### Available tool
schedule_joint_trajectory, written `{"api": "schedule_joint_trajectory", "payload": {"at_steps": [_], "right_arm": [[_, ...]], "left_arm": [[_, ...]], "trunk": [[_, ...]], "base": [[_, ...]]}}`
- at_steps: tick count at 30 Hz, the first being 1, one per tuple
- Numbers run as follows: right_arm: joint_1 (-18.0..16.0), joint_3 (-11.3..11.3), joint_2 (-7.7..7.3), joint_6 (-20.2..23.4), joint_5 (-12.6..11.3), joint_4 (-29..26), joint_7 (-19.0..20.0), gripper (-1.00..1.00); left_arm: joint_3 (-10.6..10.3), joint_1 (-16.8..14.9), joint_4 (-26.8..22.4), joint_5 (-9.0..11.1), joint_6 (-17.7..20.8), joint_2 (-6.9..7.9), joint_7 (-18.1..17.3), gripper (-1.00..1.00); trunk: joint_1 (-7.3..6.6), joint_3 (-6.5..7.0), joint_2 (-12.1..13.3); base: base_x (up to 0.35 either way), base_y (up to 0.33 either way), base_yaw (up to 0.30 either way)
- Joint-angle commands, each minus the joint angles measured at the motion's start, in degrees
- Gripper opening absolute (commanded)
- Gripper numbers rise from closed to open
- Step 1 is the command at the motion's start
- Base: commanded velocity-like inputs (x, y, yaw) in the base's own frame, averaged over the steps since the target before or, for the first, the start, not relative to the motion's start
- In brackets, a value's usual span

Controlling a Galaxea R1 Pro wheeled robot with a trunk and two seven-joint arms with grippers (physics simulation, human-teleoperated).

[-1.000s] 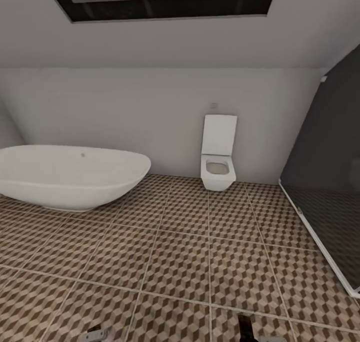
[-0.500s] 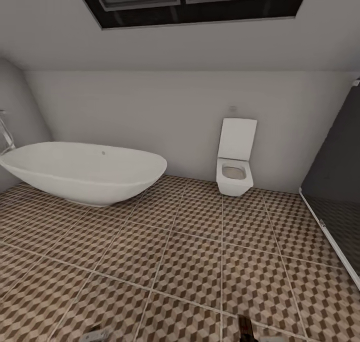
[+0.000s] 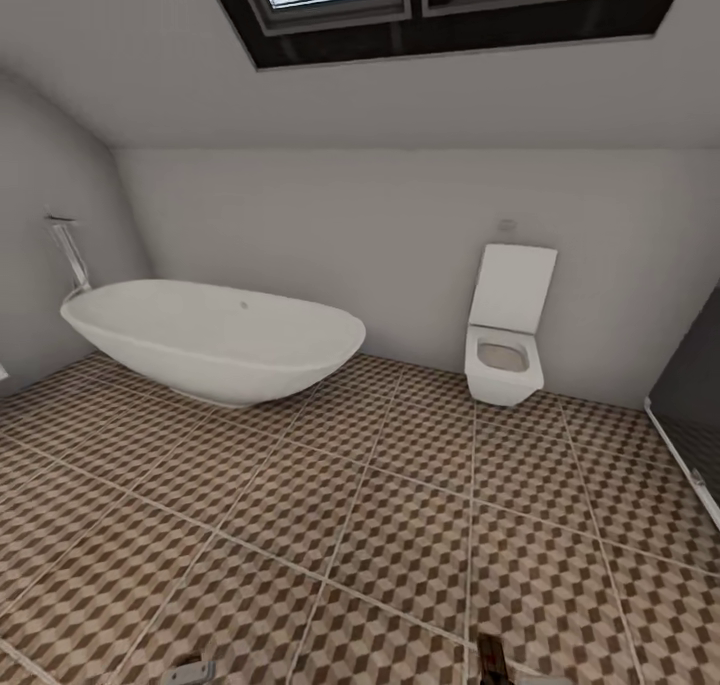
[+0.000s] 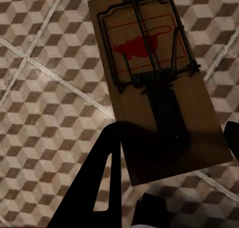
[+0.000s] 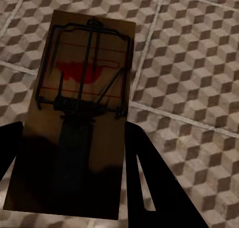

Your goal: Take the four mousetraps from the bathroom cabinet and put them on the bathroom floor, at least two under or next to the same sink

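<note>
mousetrap [image 4: 154, 83] pinched in left fingers [image 4: 107, 173], another mousetrap [image 5: 82, 113] in right fingers [image 5: 149, 178], red unreadable mark, bathroom floor [image 3: 400, 525]

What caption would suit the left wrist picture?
Left gripper carrying a wooden mousetrap above the cube-patterned bathroom floor.

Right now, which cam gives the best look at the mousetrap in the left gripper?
Left wrist view: the mousetrap sits close up between the left gripper fingers, spring bar and red mark sharp against the bathroom floor. The right wrist view shows a second mousetrap, held by the right gripper. The head view gives no readable look at it.
</note>
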Motion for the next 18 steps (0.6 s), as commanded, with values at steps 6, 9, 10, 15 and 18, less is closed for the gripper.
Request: {"api": "schedule_joint_trajectory", "payload": {"at_steps": [6,9,10,15,18], "right_arm": [[-0.1,0.1,-0.01,-0.2,-0.4,0.4,0.1,-1.0],[0.0,0.1,-0.01,-0.2,-0.4,0.4,0.1,-1.0],[0.0,0.1,-0.01,-0.2,-0.4,0.4,0.1,-1.0],[0.0,0.1,-0.01,-0.2,-0.4,0.4,0.1,-1.0],[0.0,0.1,-0.01,-0.2,-0.4,0.4,0.1,-1.0]], "left_arm": [[-0.5,-0.1,0.2,0.4,-0.3,-0.04,0.0,-1.0],[-0.5,-0.1,0.2,0.4,-0.3,-0.04,0.0,-1.0],[-0.5,-0.1,0.2,0.4,-0.3,-0.04,0.0,-1.0],[-0.5,-0.1,0.2,0.4,-0.3,-0.04,0.0,-1.0],[-0.5,-0.1,0.2,0.4,-0.3,-0.04,0.0,-1.0]], "trunk": [[0.0,0.26,0.0],[0.0,0.42,0.0],[0.0,0.47,0.0],[0.0,0.73,0.0],[0.0,0.89,0.0]], "base": [[0.0,0.0,0.225],[0.0,0.0,0.225],[0.0,0.0,0.225],[0.0,0.0,0.225],[0.0,0.0,0.226]]}}
